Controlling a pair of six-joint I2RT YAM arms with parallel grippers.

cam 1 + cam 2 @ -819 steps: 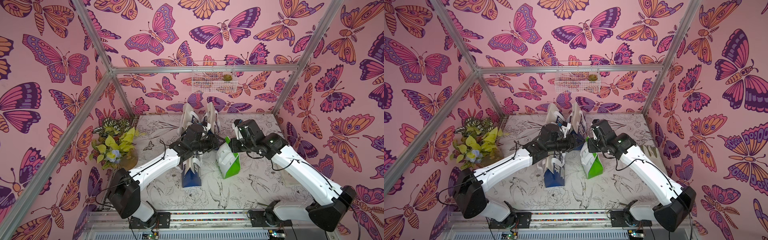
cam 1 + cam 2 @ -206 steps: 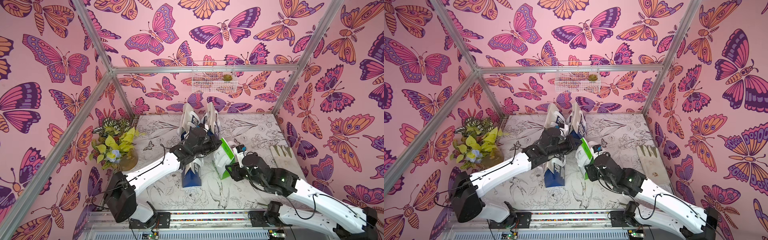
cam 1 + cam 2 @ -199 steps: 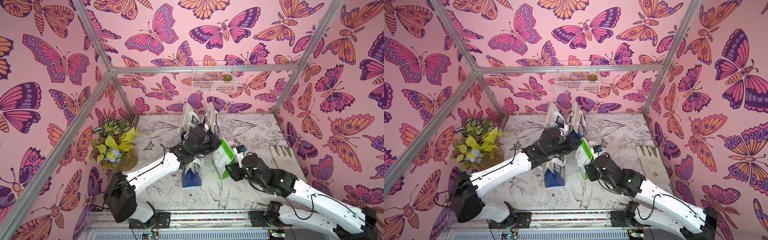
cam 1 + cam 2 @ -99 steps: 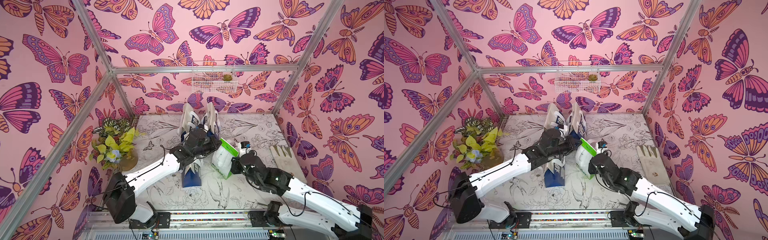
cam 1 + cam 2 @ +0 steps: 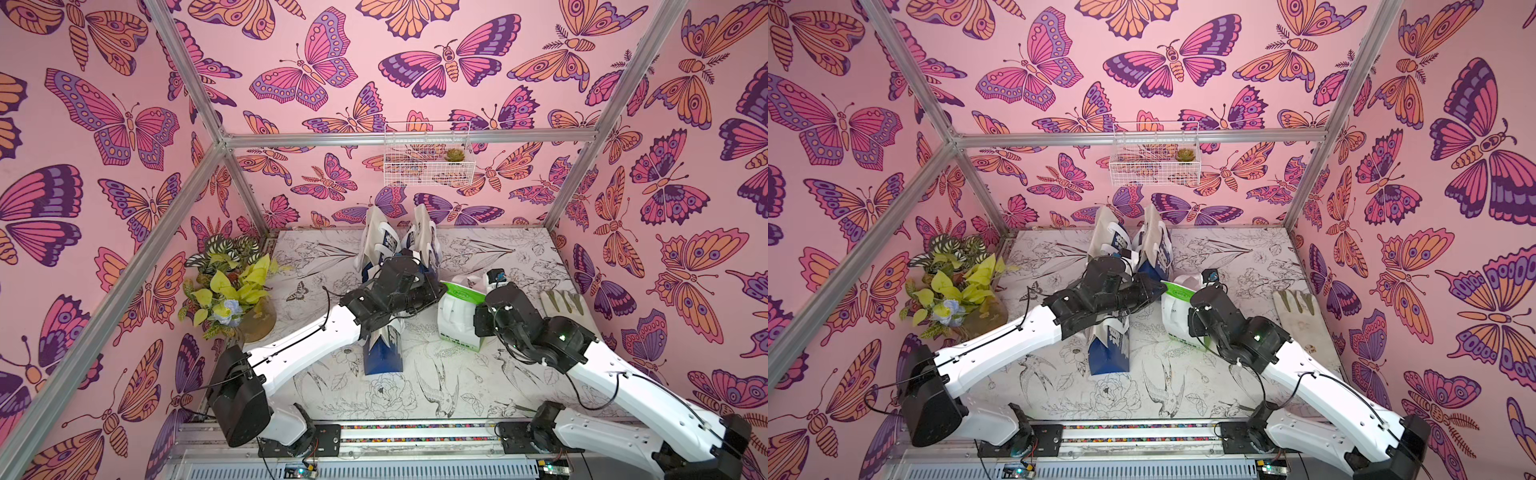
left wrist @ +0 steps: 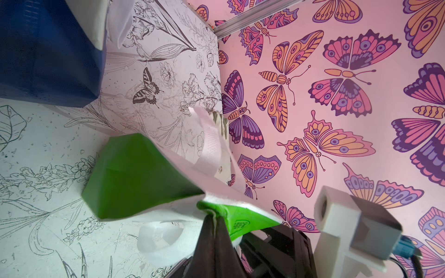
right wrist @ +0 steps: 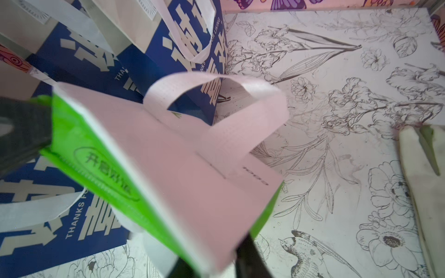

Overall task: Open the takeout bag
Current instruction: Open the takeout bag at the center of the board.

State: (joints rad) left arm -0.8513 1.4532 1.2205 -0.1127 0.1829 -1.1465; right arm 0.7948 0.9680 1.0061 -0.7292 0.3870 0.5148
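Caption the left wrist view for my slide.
Left pincer pinching the rim of the green takeout bag, blue bag beyond.

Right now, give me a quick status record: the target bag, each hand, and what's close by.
Bag: green-and-white takeout bag, standing on the table
Left hand: shut on the bag's green rim
Right hand: at the bag's other side, grip unclear
Close by: blue bag standing beside it; glove lying flat

Stretched in toward each other, forearms low: left gripper (image 6: 213,223) pinched shut, right gripper (image 7: 212,262) (wrist angled downward) with jaws partly apart.
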